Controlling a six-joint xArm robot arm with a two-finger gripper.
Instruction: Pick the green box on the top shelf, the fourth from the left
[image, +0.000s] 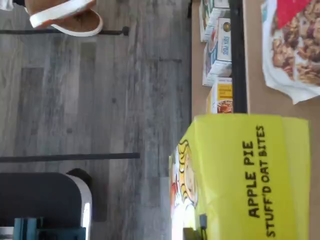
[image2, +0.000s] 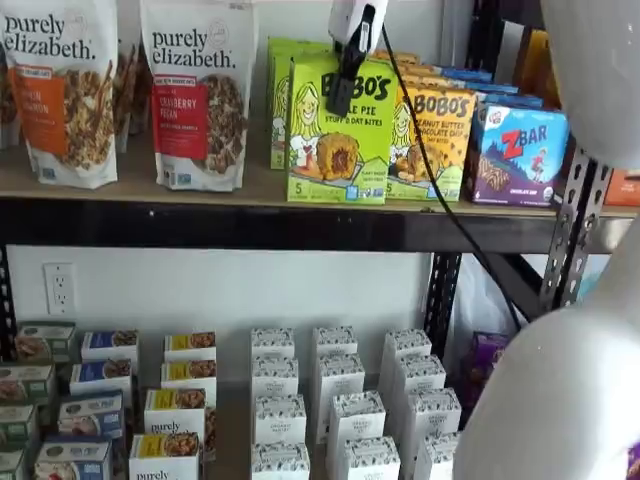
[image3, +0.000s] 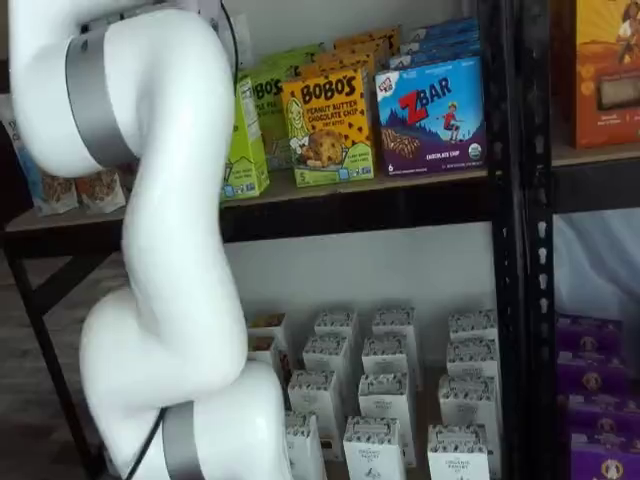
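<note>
My arm (image3: 160, 250) fills much of one shelf view and hides most of the green box (image3: 243, 140) there, leaving only its narrow side showing. The top shelf (image2: 250, 222) ends at a black upright on the right in both shelf views. I see the green box (image2: 340, 130) standing upright at the shelf's front edge, ahead of another green carton (image2: 282, 95) and just left of the orange Bobo's box (image2: 432, 140). My hand (image2: 342, 100) hangs from above, its black fingers against the box's upper front; I see no gap, so it is clenched, though its hold on the box is unclear.
</note>
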